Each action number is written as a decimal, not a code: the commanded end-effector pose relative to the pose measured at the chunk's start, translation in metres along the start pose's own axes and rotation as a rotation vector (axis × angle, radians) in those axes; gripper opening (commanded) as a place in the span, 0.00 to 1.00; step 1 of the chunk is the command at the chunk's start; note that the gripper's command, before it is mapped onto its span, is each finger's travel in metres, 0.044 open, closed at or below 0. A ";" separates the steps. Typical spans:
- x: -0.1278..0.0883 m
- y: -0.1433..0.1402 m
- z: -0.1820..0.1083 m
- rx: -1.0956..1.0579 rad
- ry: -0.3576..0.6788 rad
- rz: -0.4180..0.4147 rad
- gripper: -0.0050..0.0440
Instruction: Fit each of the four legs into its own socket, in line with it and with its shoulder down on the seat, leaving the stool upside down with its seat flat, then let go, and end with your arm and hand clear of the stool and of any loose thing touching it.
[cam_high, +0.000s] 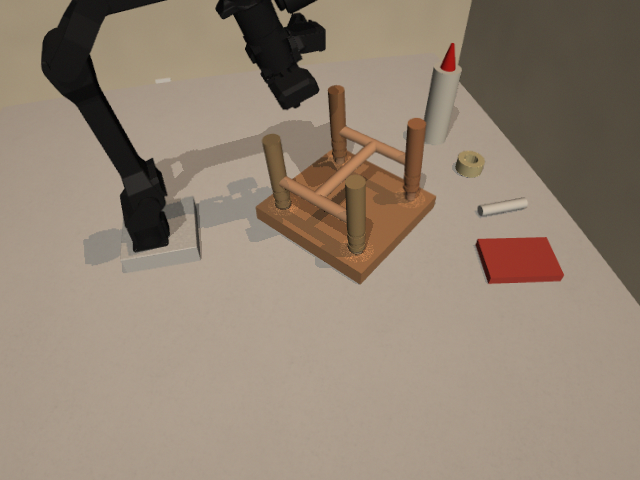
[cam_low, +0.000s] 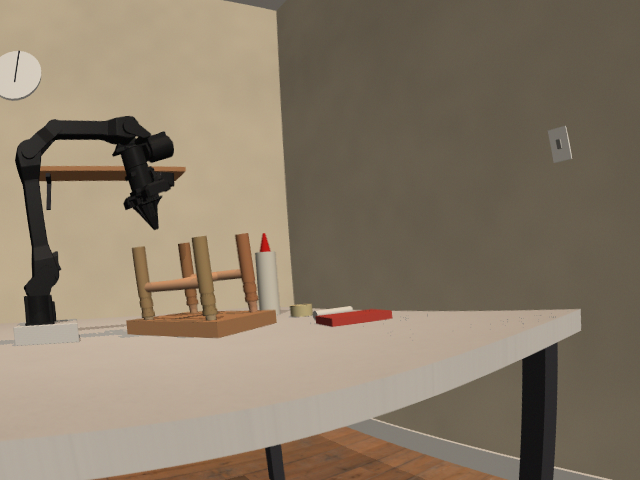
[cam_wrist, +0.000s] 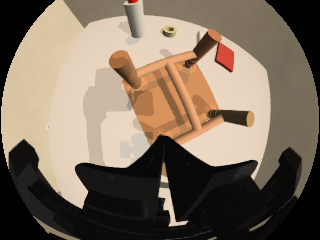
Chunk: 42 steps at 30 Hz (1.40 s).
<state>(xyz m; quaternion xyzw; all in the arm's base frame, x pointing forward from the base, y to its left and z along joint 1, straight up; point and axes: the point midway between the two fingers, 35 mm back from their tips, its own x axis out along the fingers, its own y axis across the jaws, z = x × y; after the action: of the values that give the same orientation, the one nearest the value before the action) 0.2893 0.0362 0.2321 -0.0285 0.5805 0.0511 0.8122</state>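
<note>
Clenched on nothing, the gripper (cam_high: 293, 105) (cam_low: 155, 227) (cam_wrist: 163, 139) hangs over the upturned stool (cam_high: 385, 224) (cam_low: 175, 327) (cam_wrist: 155, 107), which sits on the tabletop (cam_high: 310, 372) (cam_low: 310, 372) (cam_wrist: 70, 100)! Seen from the top view, the glue bottle (cam_high: 440, 105) (cam_low: 267, 281) (cam_wrist: 135, 21) stands at the stool's one o'clock!

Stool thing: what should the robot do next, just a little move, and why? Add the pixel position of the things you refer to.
Perhaps slide the closed jaws over the back reddish leg (cam_high: 337, 116) (cam_low: 186, 266) (cam_wrist: 125, 70), then gently push its top down. A paler, thinner bit seems to show between its rings and the seat (cam_high: 390, 229) (cam_low: 170, 328) (cam_wrist: 150, 105), so it may not be all the way in. The jaws hold nothing and hang above the stool.
</note>
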 end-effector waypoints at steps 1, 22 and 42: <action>0.003 0.009 0.023 -0.021 0.010 0.004 0.10; 0.044 0.069 0.112 -0.170 0.076 0.043 0.10; 0.077 0.069 0.100 -0.170 0.076 0.043 0.10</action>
<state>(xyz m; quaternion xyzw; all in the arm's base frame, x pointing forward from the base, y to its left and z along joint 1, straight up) 0.3998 0.1191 0.2065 -0.0835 0.5955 0.1175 0.7903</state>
